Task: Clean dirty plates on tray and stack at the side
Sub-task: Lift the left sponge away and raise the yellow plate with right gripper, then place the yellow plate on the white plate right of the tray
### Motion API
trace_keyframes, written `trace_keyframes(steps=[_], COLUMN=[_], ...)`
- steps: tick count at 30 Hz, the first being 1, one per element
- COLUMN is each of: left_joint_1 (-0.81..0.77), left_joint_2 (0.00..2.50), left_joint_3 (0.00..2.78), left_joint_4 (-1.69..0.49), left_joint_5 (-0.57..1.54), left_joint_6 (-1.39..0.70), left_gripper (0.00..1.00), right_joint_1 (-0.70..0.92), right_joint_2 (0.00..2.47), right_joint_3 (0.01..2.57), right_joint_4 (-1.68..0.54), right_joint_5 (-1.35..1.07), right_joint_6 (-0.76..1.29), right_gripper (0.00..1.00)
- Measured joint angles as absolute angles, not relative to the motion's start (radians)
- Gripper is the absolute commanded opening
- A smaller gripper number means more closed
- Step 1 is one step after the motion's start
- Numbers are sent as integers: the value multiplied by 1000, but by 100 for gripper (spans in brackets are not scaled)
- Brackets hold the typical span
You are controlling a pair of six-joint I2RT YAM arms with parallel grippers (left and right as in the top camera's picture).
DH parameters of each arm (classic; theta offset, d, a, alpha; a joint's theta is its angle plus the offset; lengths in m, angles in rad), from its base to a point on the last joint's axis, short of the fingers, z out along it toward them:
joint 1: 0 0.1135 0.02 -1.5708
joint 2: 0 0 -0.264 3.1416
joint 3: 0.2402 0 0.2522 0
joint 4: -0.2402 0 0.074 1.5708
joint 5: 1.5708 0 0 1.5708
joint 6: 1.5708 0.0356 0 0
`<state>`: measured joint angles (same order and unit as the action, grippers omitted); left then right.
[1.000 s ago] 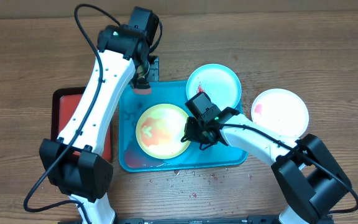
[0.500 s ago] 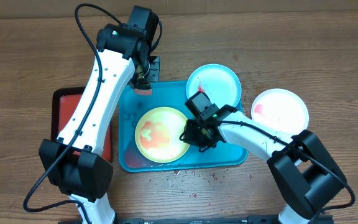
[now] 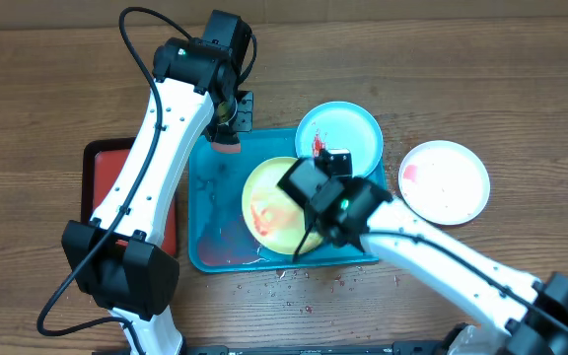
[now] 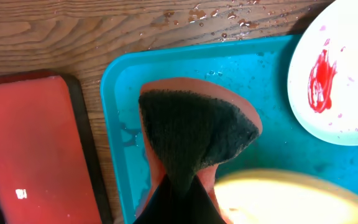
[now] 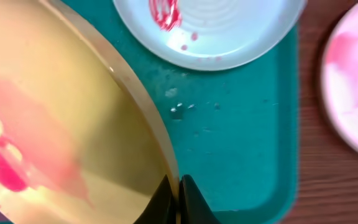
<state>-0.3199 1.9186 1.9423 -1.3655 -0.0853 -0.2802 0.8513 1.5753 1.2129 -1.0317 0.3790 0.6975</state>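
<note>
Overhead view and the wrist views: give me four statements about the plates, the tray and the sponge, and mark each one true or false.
1. The right fingers pinch the green plate by its rim. True.
2. The white plate lies inside the blue tray. False: it sits on the table, beside the tray.
3. The left fingers hold a sponge over the blue tray. True.
4. The cyan plate is wiped clean. False: there is a red smear on its white centre.
</note>
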Motion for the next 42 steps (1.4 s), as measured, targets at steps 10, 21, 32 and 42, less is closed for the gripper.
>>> trace_keyframes(steps=[10, 21, 32, 42], left_joint_1=[-320, -320, -320, -320], left_joint_2=[1919, 1919, 1919, 1919], left_joint_3=[1942, 1942, 1942, 1942], left_joint_4=[-1370, -1380, -1384, -1384], left_joint_5=[-85, -85, -85, -85], left_joint_6=[-280, -280, -280, -280], left_gripper=[4, 4, 4, 4], right_joint_1=[1070, 1217, 1277, 1254], right_joint_2=[1557, 1557, 1557, 1557], right_joint_3=[1213, 1213, 1213, 1213], right_joint_4=[-1211, -1298, -1339, -1345], right_joint_5=[878, 1277, 1498, 1289], right_joint_6=[834, 891, 894, 1002], right_gripper=[4, 4, 4, 4])
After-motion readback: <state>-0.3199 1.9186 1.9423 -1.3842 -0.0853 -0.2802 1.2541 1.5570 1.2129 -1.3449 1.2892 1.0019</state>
